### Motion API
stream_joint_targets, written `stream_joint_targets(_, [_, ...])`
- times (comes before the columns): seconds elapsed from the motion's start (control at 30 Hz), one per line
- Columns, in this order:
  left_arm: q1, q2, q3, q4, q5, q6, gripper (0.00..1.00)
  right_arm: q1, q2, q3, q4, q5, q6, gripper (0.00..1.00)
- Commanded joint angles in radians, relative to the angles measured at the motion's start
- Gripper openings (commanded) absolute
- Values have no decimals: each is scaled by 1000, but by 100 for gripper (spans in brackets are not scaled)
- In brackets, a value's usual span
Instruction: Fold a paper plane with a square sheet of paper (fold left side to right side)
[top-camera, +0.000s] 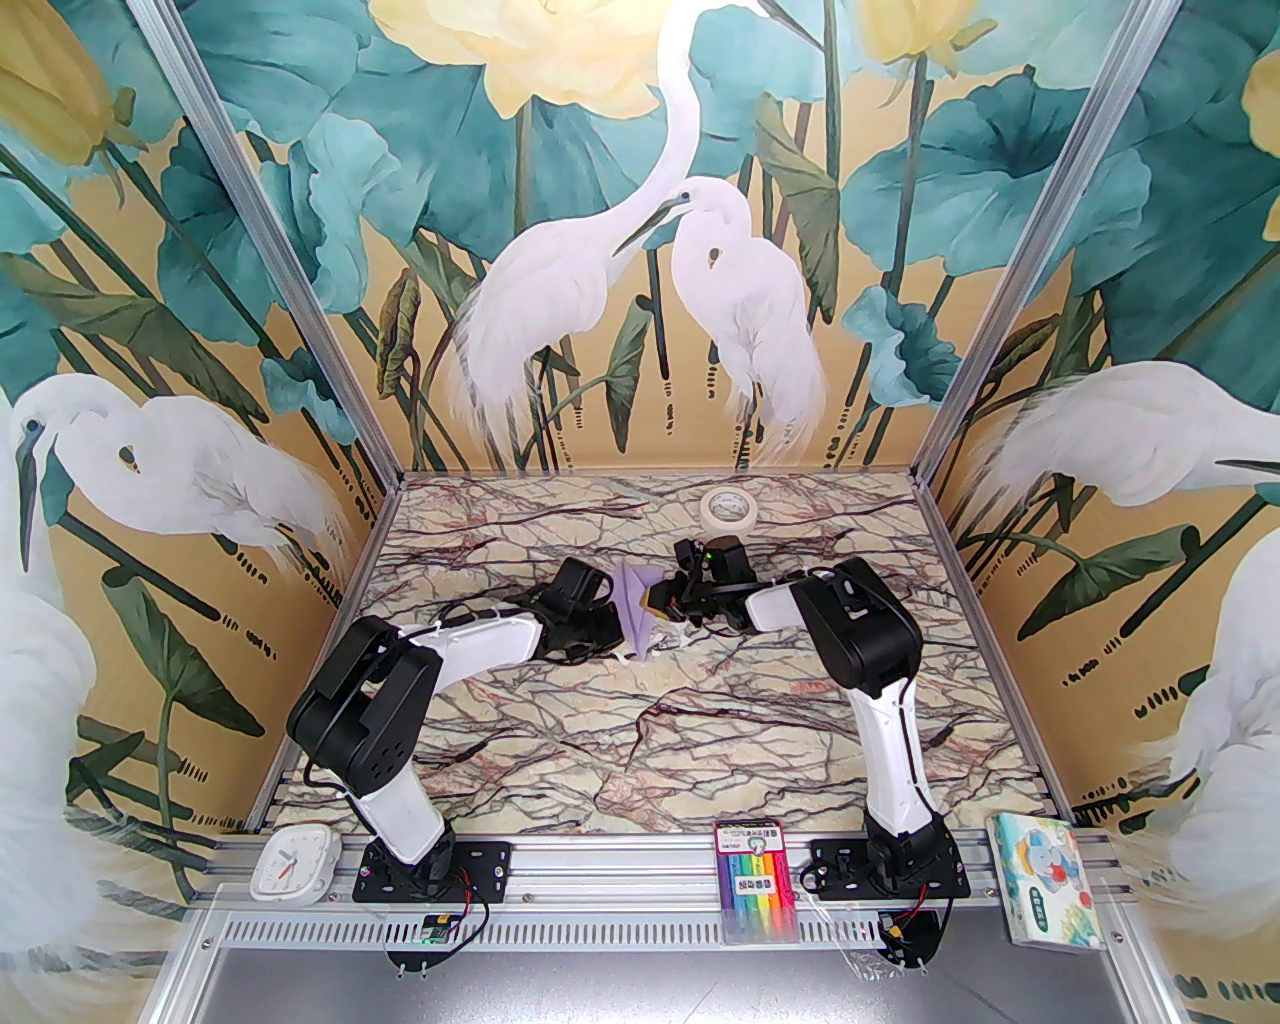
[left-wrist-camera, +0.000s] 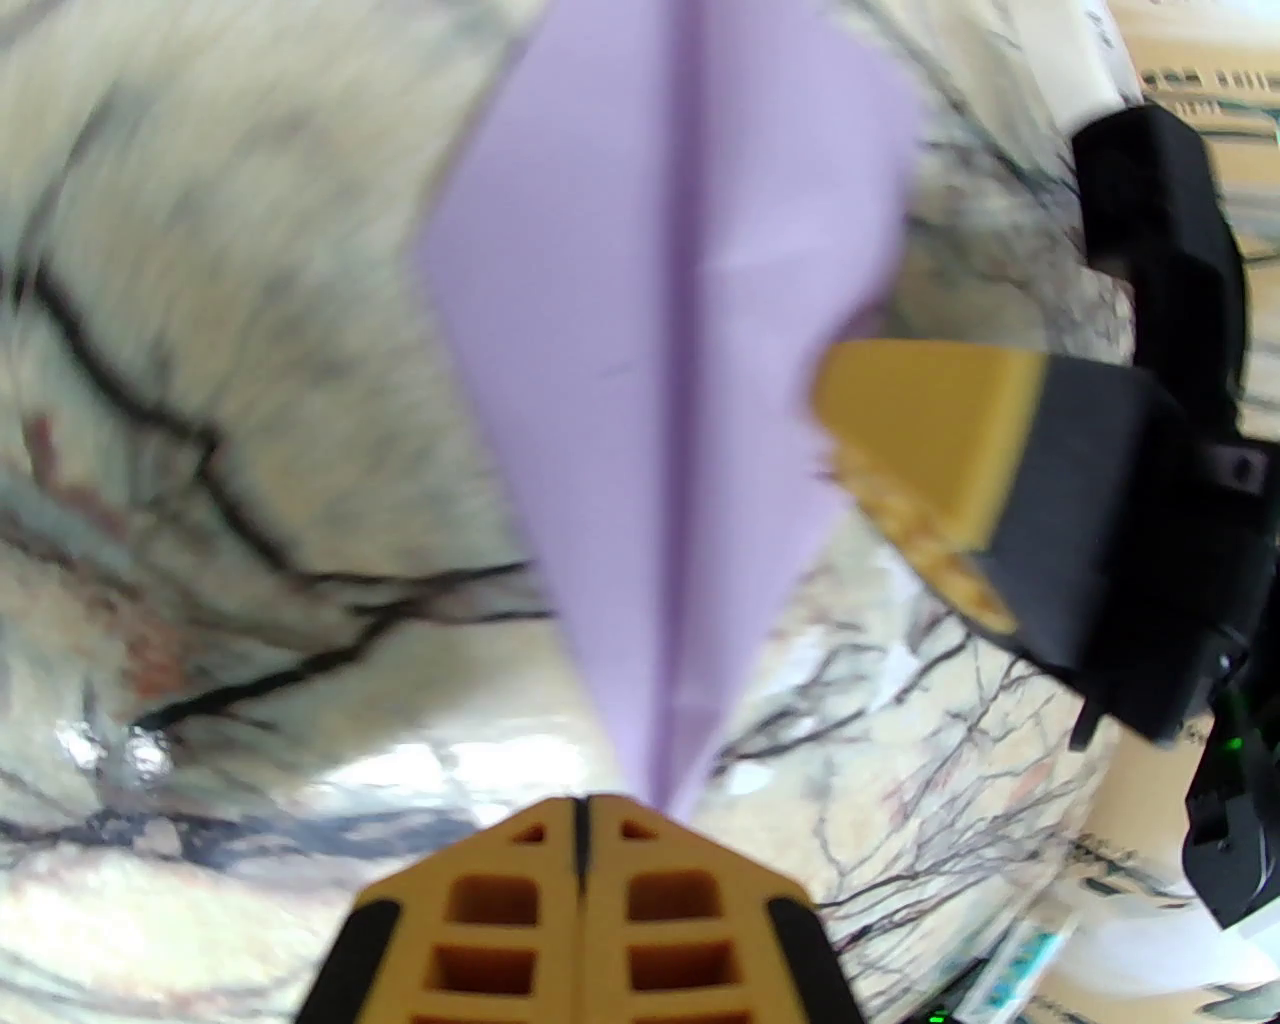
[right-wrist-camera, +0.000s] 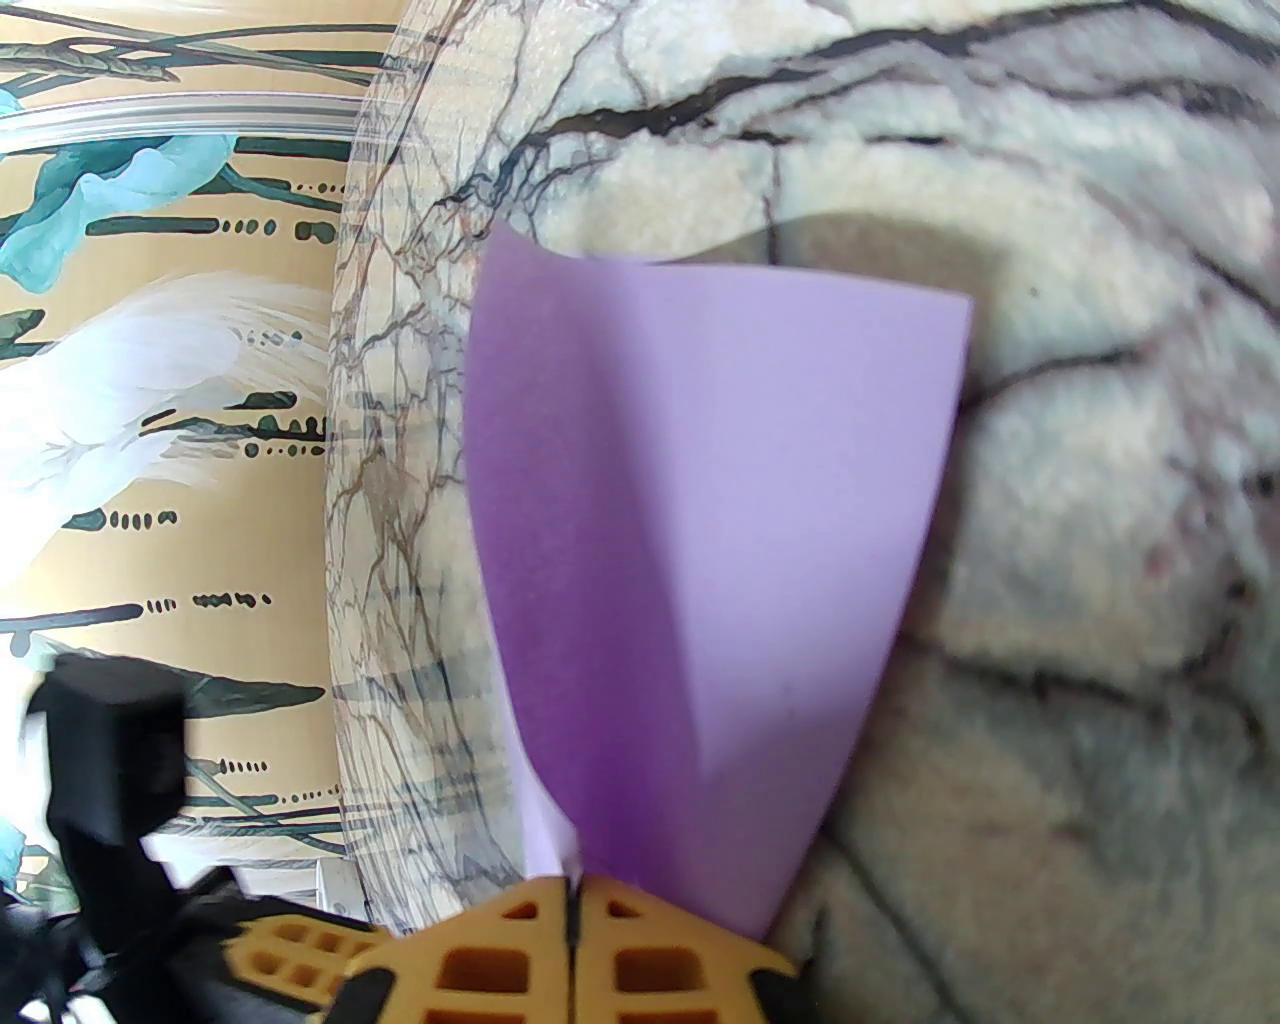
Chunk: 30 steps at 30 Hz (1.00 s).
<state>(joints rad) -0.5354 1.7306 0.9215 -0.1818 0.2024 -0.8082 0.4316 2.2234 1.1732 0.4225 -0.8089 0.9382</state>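
Looking down, I judge the folding nearly done: the paper plane (top-camera: 638, 612) sits mid-desk (top-camera: 640, 740) between my left tool (top-camera: 610, 602) and right tool (top-camera: 662, 598), with the tape roll (top-camera: 727, 510) well behind, out of the way. My left wrist shows that tool clenched on nothing, the plane's nose just beside its tips. My right wrist shows that tool pinching the plane's edge; next I should press the ridge flat.

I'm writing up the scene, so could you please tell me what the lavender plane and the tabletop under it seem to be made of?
The paper plane: thin matte paper, judging by its sharp centre crease and curling flap. The table: marble-patterned with a slight sheen; its grainy texture suggests a printed covering rather than stone.
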Motion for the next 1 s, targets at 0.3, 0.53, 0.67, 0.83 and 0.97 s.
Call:
stream_joint_targets(0.3, [44, 135, 63, 125, 58, -88, 0, -5, -2, -1, -31, -10, -34, 5])
stream_joint_targets(0.53, [43, 176, 84, 29, 1, -80, 0, -8, -4, 18, -61, -9, -57, 5])
stream_joint_targets(0.67, [43, 186, 105, -14, -16, -76, 0, -15, -8, 15, -63, -10, -59, 5])
stream_joint_targets(0.83, [43, 195, 116, -35, -24, -71, 0, -23, -18, 13, -74, -9, -66, 5])
stream_joint_targets(0.97, [43, 195, 122, -50, -31, -65, 0, -29, -20, 14, -79, -9, -70, 5])
